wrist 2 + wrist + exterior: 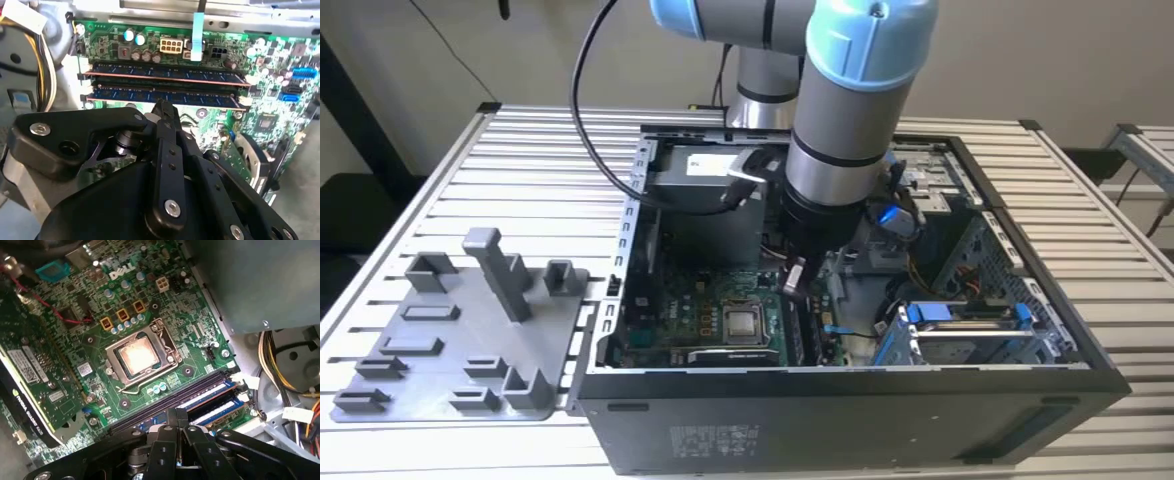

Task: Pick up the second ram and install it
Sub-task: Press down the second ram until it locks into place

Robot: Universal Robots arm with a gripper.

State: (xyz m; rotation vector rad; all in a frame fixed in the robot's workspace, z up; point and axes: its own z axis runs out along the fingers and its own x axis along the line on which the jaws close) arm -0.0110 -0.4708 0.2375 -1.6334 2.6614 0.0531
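The arm (847, 110) reaches straight down from above into the open computer case (854, 395), which lies on its side on the slatted table (440, 180). Its wrist is vertical, with a black cable (607, 130) looping off it toward the exterior view's left. The gripper (794, 283) hangs low inside the case, just above the green motherboard (674, 325) and beside the processor socket (744, 322).

In the second wrist view, the gripper's (162, 107) jaws are pressed together with nothing between them, and their tip sits just beside the nearer of 2 memory sticks. That nearer stick, the second ram (165, 96), stands on edge in its slot, lying level with the first ram (160, 74) parallel behind it. White latches sit at the ends of both slots. Whether the tip touches the second ram's top edge cannot be told.

In the first wrist view, the gripper (177, 417) points down at the memory slots (200, 395), where blue labels of the sticks show next to an unfilled black slot. The processor socket (139, 356) lies near it, with its metal lid bare.

On the table at the exterior view's left, close beside the case, rests a grey plastic tray (447, 345) with upright posts.
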